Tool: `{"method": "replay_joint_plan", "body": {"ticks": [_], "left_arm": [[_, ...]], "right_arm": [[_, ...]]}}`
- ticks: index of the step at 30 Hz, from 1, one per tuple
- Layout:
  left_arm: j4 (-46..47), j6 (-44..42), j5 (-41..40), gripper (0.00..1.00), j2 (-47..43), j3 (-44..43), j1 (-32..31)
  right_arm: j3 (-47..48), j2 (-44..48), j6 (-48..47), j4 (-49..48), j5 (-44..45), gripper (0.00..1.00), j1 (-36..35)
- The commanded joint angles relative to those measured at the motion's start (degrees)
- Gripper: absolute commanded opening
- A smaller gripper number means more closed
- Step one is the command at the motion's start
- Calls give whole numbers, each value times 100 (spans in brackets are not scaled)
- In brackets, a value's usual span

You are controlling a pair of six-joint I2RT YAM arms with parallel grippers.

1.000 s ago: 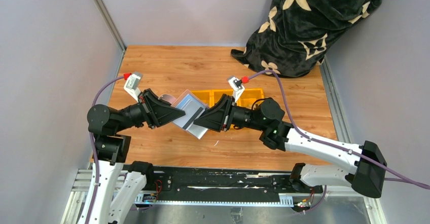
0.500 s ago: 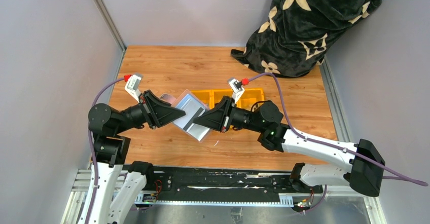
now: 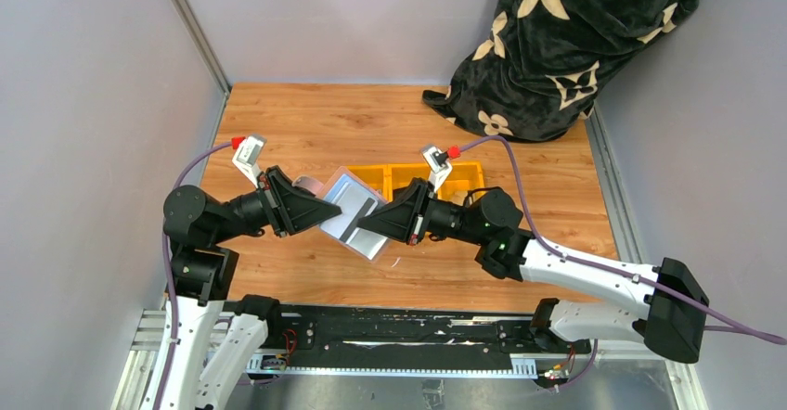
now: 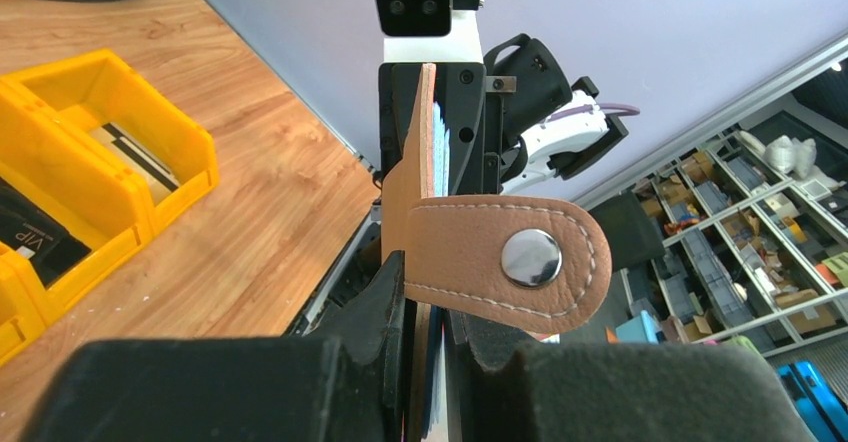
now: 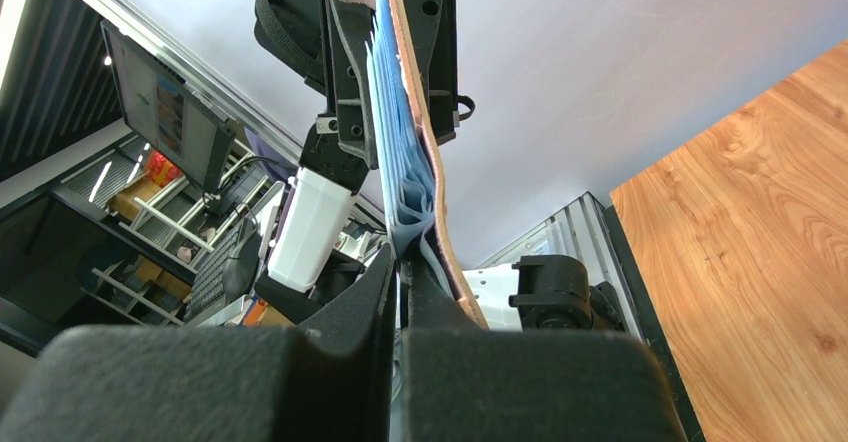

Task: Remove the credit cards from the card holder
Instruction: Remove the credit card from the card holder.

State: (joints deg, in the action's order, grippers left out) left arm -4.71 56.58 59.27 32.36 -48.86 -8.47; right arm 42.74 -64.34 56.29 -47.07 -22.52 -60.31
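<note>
- Two grips: left end effector (image 3: 327, 212) and right end effector (image 3: 369, 224) both pinch the holder (image 3: 351, 197), held above the desk (image 3: 306, 122).
- Leather looks soft, floppy; cards (image 5: 396, 152) stiff, slick, so take their exposed edges.

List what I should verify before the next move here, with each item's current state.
1. Left jaws clamp the card holder: ok, shut on its tab end.
2. Right jaws grip the opposite end: ok, shut on the inner blue layers.
3. Those layers are cards rather than slots: cannot tell.
4. Closing tab unsnapped: ok, hanging loose.
5. Yellow bin ready for drop-off: ok, behind the holder, with cards lying inside.
</note>
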Motion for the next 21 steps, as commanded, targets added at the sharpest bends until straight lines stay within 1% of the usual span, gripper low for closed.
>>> {"method": "replay_joint_plan", "body": {"ticks": [1,12,18,19,21], "left_arm": [[32,-91,-84,4,-28,-239,12],[71,-58,-106,2,-48,-312,16],[128,-28,-110,1,-70,-282,21],[133,-32,-113,1,-83,-270,16],[137,-39,-117,1,-86,-250,21]], "right_arm": [[-118,236,-57,-258,-9,0,15],[-337,421,-49,-300,126,0,2],[-283,311,4,-405,60,0,-23],[-246,286,4,-408,53,3,-31],[-132,192,30,-432,-16,18,-46]]}}
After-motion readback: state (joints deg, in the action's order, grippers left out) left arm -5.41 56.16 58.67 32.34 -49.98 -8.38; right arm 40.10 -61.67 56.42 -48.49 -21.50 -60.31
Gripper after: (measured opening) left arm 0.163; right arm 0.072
